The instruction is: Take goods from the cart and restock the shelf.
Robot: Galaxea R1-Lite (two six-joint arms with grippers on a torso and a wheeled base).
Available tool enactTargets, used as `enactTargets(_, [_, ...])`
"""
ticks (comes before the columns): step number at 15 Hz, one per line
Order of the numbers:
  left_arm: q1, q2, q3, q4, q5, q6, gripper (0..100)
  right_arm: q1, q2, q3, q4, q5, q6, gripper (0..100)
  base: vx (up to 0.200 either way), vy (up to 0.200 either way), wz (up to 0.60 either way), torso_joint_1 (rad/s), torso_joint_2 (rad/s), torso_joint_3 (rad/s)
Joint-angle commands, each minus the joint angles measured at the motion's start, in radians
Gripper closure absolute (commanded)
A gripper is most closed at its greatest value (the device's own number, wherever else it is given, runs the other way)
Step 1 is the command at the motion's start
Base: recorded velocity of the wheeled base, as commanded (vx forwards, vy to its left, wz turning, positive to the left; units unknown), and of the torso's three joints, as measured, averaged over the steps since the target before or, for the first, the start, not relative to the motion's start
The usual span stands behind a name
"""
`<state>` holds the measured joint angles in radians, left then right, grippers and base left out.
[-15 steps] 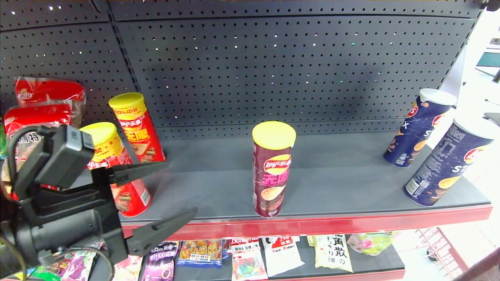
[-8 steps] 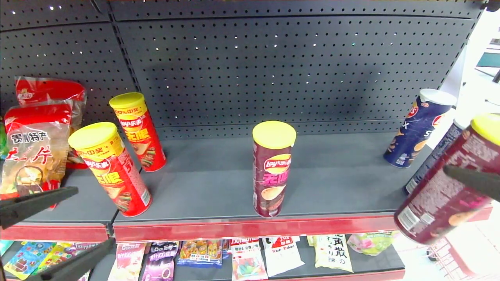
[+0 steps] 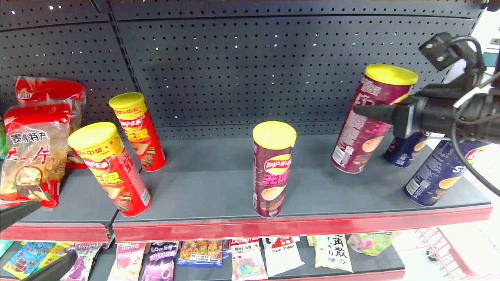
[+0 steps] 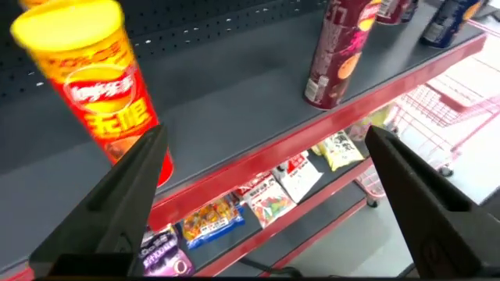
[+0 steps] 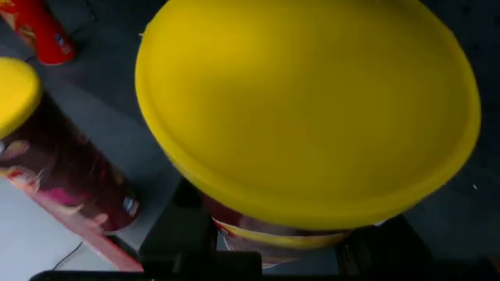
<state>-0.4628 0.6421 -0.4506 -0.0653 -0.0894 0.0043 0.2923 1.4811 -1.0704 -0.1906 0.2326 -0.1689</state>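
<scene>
a: where's the can it's stocking?

b: the maroon chip can [image 3: 357, 144] with the yellow lid is at the right of the head frame, in the right gripper [image 3: 381, 113]. its fingers [image 3: 373, 111] are clamped on the upper body, just under the lid. the can is tilted, top leaning toward the frame's right, with its base low over the shelf [image 3: 218, 183]. i can't tell whether it touches the board.

a: what's around it?

b: it's between the standing maroon can [image 3: 272, 168] at centre and the two navy cans [image 3: 437, 171] at the right edge, just beside the rear one.

a: and the other arm?

b: the left gripper [image 4: 267, 136] is at the lower left of the head frame. its fingers [image 4: 117, 211] are spread wide with nothing between them.

a: how far along?

b: partway through one placement, i'd judge. already on the shelf are two red cans [image 3: 111, 168] at left, snack bags [image 3: 31, 156] at far left, one maroon can and the two navy cans. left to do is standing this can upright and letting go. the bare stretches of shelf suggest more could fit. what's left in the pink wire cart [image 4: 445, 101] below, i can't tell.
</scene>
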Motion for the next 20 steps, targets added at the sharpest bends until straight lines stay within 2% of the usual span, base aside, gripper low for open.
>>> enactTargets(1, [0.0,-0.035,0.018,0.005,0.019,0.0,0,0.014,0.163,-0.094,-0.024,0.011,-0.003,100,0.0,0.0,0.0,0.0,0.0,0.0])
enactTargets(3, [0.0,-0.048,0.027,0.019,0.033,0.0,0,0.033,0.248,-0.178,-0.029,0.01,0.003,100,0.0,0.0,0.0,0.0,0.0,0.0])
enactTargets(8, [0.001,-0.061,0.035,0.024,0.053,-0.001,0,0.088,0.372,-0.279,-0.076,-0.006,0.003,100,0.0,0.0,0.0,0.0,0.0,0.0])
enactTargets(20, [0.001,-0.071,0.047,0.024,0.063,-0.001,0,0.197,0.495,-0.373,-0.079,-0.022,0.006,100,0.0,0.0,0.0,0.0,0.0,0.0])
